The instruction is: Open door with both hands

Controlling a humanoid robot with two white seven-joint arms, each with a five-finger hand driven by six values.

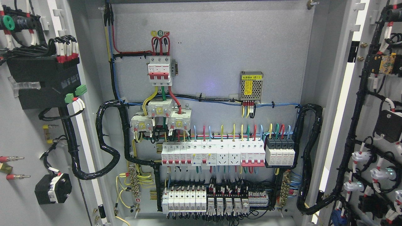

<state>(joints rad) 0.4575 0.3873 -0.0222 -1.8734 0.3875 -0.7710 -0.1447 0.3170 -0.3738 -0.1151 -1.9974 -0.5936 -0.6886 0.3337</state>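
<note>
Grey steel left door leaf [28, 131], at nine o'clock: swung wide, inner wiring exposed. Back panel [213, 47], centre: red three-pole breaker [160, 70] at eleven o'clock, breaker row [213, 153] at six. Right door leaf [377, 125], three o'clock: likewise wide open. Neither hand in view; finger state cannot be told. Risk: a returning arm could snag the black harness [106, 141].

Neither arm shows — no hand, no wrist.
</note>
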